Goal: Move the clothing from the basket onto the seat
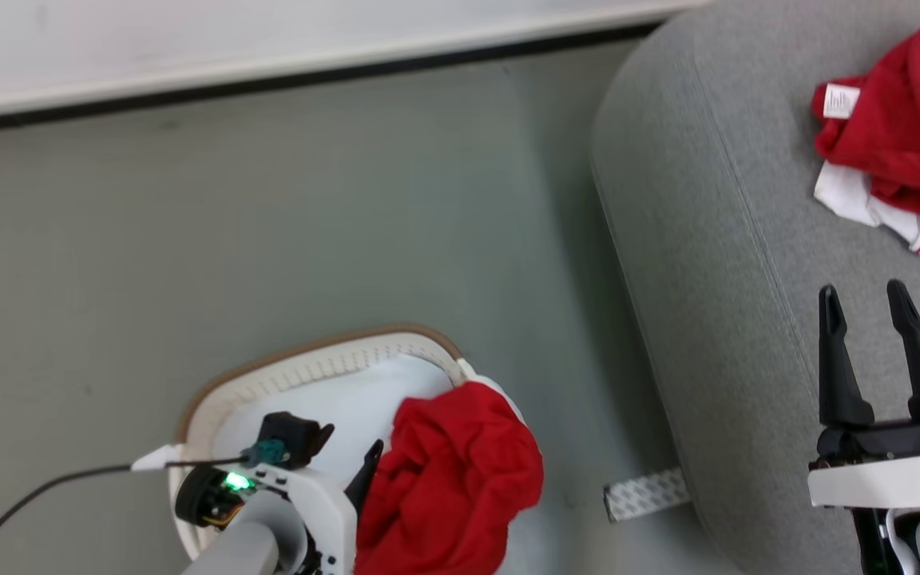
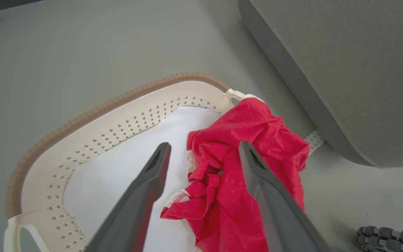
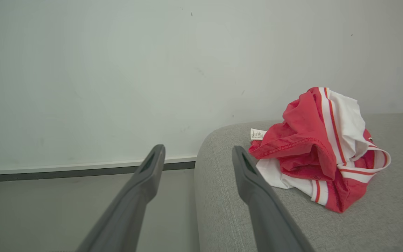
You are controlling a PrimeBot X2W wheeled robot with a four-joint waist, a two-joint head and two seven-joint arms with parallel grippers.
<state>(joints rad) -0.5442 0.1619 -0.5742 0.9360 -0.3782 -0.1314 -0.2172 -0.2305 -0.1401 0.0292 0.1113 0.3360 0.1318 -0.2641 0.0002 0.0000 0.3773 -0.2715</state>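
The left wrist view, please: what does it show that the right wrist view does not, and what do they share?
Left wrist view, not the right: the basket with a red garment draped over its rim, beyond the open left gripper. Right wrist view, not the left: a red-and-white garment with a white tag, the wall, the open right gripper. Both: the grey seat and the floor.
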